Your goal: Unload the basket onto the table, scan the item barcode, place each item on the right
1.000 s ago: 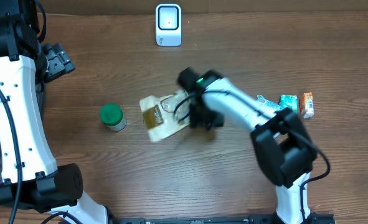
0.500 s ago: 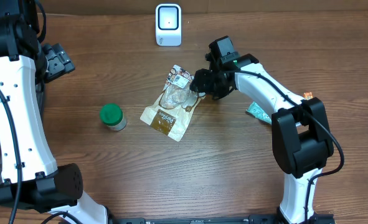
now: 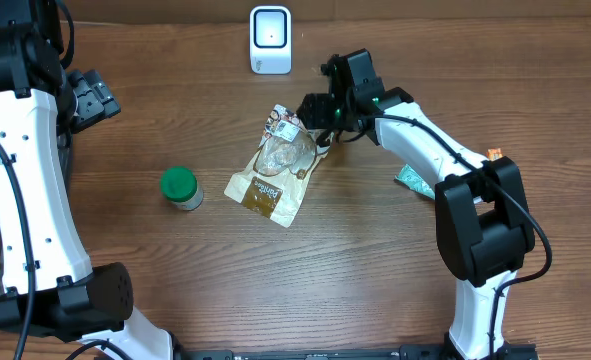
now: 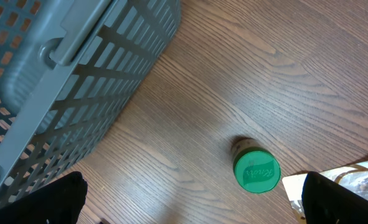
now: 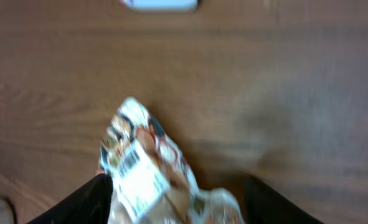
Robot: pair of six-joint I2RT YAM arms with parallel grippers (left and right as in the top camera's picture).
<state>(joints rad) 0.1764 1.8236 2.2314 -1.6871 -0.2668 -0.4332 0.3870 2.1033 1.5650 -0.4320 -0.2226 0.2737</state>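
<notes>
Green-lid jar point(image 3: 180, 187) upright on wood table point(image 3: 125, 270), grey slotted basket point(image 4: 53, 81) well apart, teal pkt point(image 3: 412, 180) far right.

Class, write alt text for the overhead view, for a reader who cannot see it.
The right gripper is open at the top end of a snack bag lying mid-table, with a white scanner at the far edge beyond it. A green-lidded jar stands to the bag's left.

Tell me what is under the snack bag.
The wooden table shows all around the snack bag, which lies on it. The patch directly beneath is covered, so anything there stays hidden.
</notes>
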